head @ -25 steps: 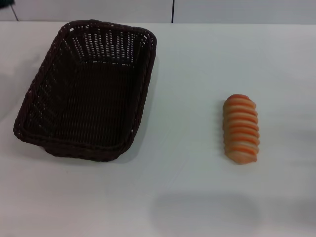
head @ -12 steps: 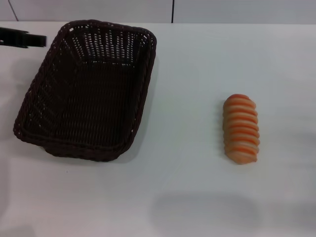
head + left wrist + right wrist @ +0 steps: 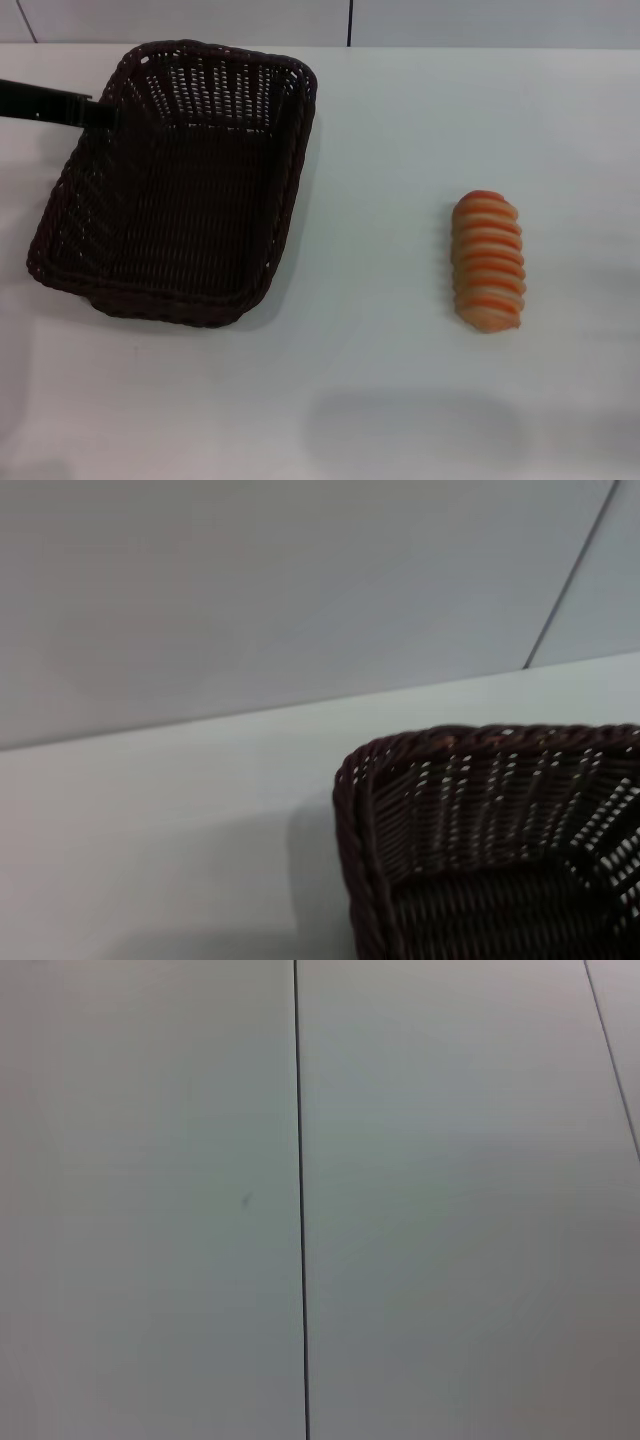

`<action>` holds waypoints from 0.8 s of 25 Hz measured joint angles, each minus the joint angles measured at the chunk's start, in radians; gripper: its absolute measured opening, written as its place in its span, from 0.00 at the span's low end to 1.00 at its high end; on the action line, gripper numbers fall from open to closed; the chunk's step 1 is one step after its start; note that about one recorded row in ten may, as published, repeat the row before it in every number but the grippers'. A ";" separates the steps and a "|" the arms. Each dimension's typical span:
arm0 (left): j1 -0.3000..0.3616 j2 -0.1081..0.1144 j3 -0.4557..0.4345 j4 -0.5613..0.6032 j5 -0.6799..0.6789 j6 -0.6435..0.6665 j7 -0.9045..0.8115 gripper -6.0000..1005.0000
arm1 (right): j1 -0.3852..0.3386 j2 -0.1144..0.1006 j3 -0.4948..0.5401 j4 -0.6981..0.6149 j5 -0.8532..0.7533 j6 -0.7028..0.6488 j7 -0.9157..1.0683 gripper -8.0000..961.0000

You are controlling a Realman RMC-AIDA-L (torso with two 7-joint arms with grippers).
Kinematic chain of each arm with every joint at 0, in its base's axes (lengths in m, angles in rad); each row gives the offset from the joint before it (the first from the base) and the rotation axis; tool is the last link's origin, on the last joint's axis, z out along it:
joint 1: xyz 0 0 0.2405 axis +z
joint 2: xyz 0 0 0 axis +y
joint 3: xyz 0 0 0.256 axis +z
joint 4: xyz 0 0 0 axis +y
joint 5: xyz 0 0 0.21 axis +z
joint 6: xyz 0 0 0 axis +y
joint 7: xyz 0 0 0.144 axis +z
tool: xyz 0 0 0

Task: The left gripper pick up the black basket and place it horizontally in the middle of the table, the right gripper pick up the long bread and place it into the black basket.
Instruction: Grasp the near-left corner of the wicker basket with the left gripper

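1. Reaching in from the left edge of the head view as a dark bar: the left gripper (image 3: 60, 104), its tip meeting the far left corner of the black basket (image 3: 180, 190).
2. Not showing whether that tool is open or closed; cannot tell from any view.
3. Lying on the left half of the table (image 3: 380, 400), long axis running away from the robot, tilted slightly: the basket.
4. Showing in the left wrist view: one basket corner (image 3: 480, 850), braided rim and woven wall, white tabletop beside it.
5. Resting well apart to the right, on bare table: the long bread (image 3: 488, 260), also lengthwise away from the robot.
6. Staying out of sight: the right gripper, its wrist view facing only a pale panelled wall (image 3: 450, 1210).
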 joint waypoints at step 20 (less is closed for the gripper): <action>0.000 0.000 0.031 0.130 0.047 0.094 0.009 0.67 | 0.003 -0.002 -0.001 0.000 0.000 -0.012 0.000 0.74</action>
